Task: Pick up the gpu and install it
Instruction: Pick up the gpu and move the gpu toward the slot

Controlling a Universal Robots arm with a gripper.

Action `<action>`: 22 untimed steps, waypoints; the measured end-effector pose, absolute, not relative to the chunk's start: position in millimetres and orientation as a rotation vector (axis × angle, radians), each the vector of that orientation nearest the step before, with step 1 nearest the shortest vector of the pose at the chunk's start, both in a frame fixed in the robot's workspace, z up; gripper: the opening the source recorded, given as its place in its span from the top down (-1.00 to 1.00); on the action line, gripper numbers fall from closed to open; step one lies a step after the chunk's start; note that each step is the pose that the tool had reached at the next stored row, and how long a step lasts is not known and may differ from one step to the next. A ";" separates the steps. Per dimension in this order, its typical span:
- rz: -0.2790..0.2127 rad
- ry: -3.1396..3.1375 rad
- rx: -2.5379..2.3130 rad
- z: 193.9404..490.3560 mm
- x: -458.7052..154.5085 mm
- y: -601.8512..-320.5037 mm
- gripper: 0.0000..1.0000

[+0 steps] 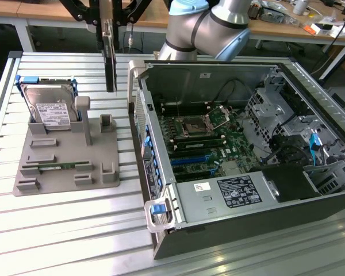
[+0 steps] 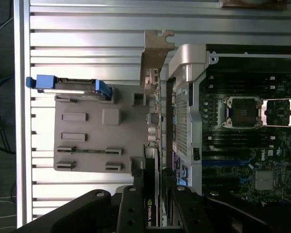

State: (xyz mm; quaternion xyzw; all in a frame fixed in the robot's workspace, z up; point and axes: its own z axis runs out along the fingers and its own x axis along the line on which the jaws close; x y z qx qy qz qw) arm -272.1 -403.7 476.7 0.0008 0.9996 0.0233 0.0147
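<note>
The gpu is a slim black card hanging upright on edge above the slatted table, between the grey fixture and the open computer case. My gripper is shut on its upper end. In the wrist view the gpu appears edge-on, its silver-beige bracket pointing away from my gripper. One black finger sits on each side of the card. The card hangs just outside the case wall, apart from the motherboard and its blue slots.
A grey fixture at the exterior view's left holds a silver hard drive with blue rails and a thin green memory stick. The open case fills the exterior view's right, with a drive cage and cables inside.
</note>
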 end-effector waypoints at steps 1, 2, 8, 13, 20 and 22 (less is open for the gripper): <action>0.073 3.111 0.002 476.7 -267.9 -403.7 0.47; 0.073 3.111 0.002 476.7 -265.6 -403.7 0.47; 0.073 3.111 0.002 476.6 -252.0 -403.8 0.47; 0.073 3.111 0.002 476.6 -243.7 -403.7 0.47; 0.073 3.111 0.002 476.6 -231.8 -403.7 0.47; 0.073 3.111 0.002 476.7 -227.1 -403.7 0.47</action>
